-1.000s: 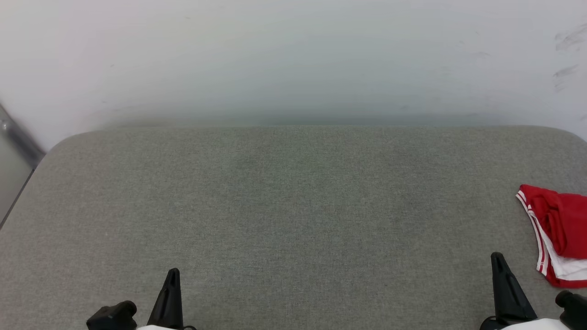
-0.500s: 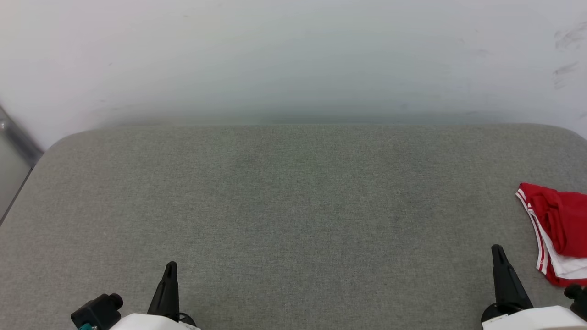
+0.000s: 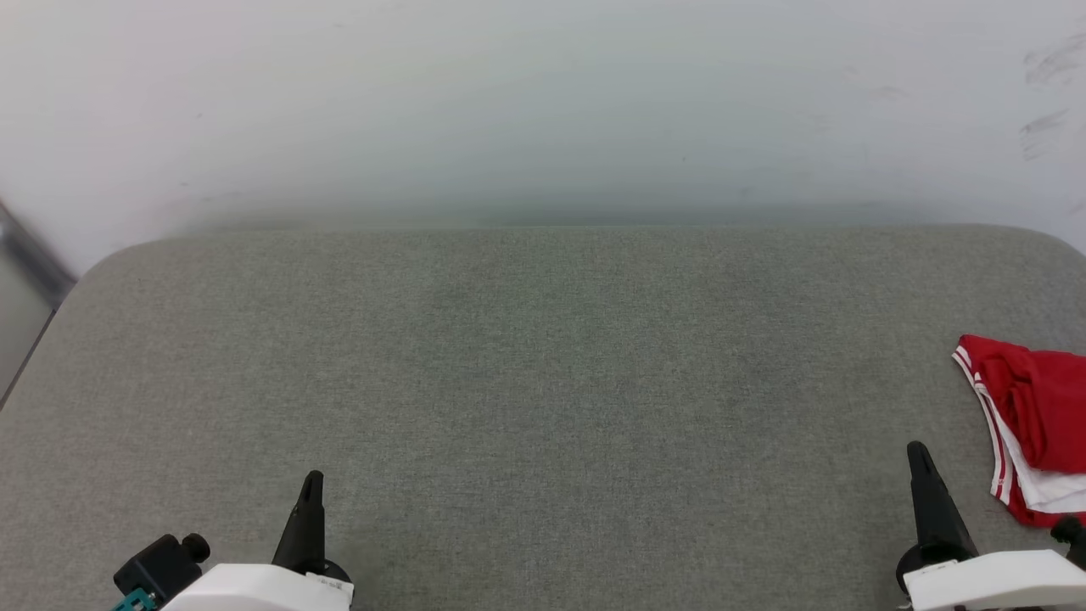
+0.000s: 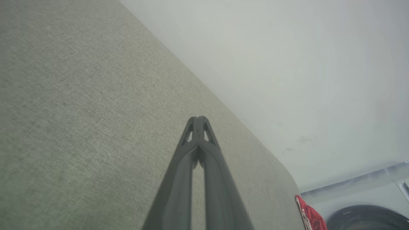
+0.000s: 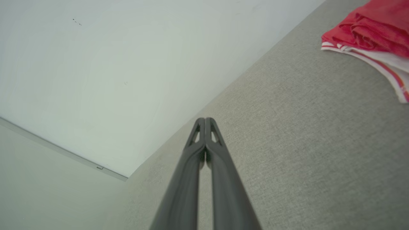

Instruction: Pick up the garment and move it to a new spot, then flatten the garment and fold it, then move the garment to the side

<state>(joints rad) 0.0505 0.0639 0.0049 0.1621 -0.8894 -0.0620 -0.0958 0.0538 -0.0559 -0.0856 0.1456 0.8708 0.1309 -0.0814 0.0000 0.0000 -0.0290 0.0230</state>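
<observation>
Garment (image 3: pixel 1031 420) half out of my head view; both tools closed, holding nothing.
It lies folded, red, on the far right of the grey counter (image 3: pixel 543 382), just beside my right tool (image 3: pixel 917 450), cropped by the frame. Its visible length runs away from me, with the white red-striped trim facing the left tool (image 3: pixel 312 478).
</observation>
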